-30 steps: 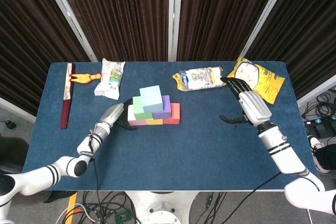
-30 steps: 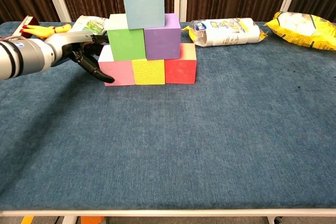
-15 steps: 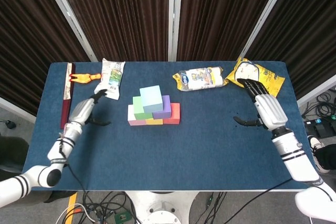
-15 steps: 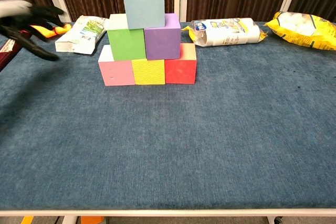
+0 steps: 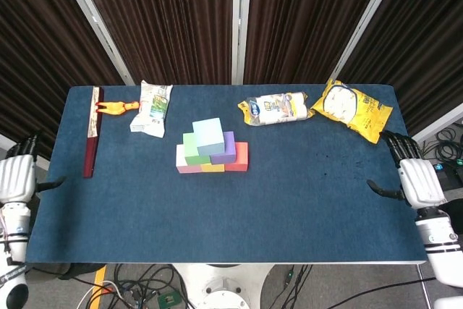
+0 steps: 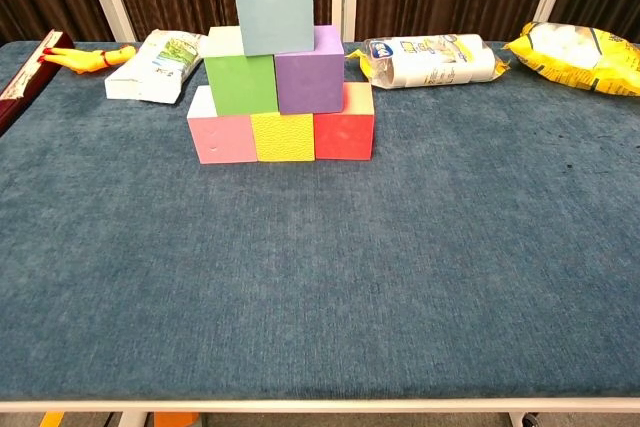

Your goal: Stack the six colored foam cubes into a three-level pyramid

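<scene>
At the left and right sides of the blue cloth-covered counter (image 5: 289, 208), the left hand (image 5: 16, 176) at about 8 o'clock and the right hand (image 5: 414, 179) at about 4 o'clock hang off the edges, fingers apart, holding nothing. Near the middle stands the pyramid: a pink foam cube (image 6: 222, 137), a yellow foam cube (image 6: 281, 136) and a red foam cube (image 6: 343, 133) touching in a row, a green foam cube (image 6: 241, 83) and a purple foam cube (image 6: 308, 77) on them, and a pale blue foam cube (image 6: 271, 3) on top. The foam is probably light, soft and grippy, so opposite flat faces look the best hold; a squeeze would dent it. Toward 11 o'clock lie a dark red flat bar (image 5: 90, 135), a yellow rubber chicken toy (image 5: 116, 107) and a white-green snack packet (image 5: 151, 106); toward 1 o'clock, a clear wrapped white roll pack (image 5: 275, 108) and a yellow snack bag (image 5: 350, 108). Their printing is too small to read.
</scene>
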`<state>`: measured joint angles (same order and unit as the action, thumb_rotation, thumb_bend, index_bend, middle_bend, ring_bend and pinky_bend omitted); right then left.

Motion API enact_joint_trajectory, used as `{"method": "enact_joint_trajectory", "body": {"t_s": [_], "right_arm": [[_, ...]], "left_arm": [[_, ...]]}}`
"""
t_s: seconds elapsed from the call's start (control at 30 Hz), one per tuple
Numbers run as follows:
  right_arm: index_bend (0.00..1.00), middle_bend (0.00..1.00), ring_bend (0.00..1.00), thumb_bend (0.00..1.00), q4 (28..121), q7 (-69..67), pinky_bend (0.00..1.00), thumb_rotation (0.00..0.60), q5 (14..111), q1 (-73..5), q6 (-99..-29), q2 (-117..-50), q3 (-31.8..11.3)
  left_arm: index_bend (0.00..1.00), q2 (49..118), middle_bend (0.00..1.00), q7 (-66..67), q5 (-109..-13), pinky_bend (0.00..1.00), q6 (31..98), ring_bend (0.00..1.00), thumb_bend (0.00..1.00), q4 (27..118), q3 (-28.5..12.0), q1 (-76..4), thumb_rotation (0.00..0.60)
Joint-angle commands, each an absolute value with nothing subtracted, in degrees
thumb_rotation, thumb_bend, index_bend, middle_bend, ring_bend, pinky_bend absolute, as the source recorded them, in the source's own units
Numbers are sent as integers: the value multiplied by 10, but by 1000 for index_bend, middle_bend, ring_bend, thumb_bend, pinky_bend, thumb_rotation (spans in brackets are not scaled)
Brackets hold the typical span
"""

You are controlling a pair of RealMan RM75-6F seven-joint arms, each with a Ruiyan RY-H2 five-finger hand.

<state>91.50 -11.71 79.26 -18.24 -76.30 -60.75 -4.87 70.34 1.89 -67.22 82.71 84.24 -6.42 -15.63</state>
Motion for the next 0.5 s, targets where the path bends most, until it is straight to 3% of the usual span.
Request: {"method": "enact_joint_trajectory", "body": {"t_s": [0.03, 0.5], "right_arm": [[0, 35, 0, 132, 905, -115, 15, 600, 801, -164, -782, -620, -40], [0, 38, 0, 147, 911, -117, 15, 600, 828, -101, -846, -636, -25]], "left_arm": [[77, 698, 118, 41, -698, 193, 872, 96, 0, 849, -37, -109, 600], [80, 698, 118, 55, -756, 191, 925, 95, 0, 904, 1, -37, 600]]}}
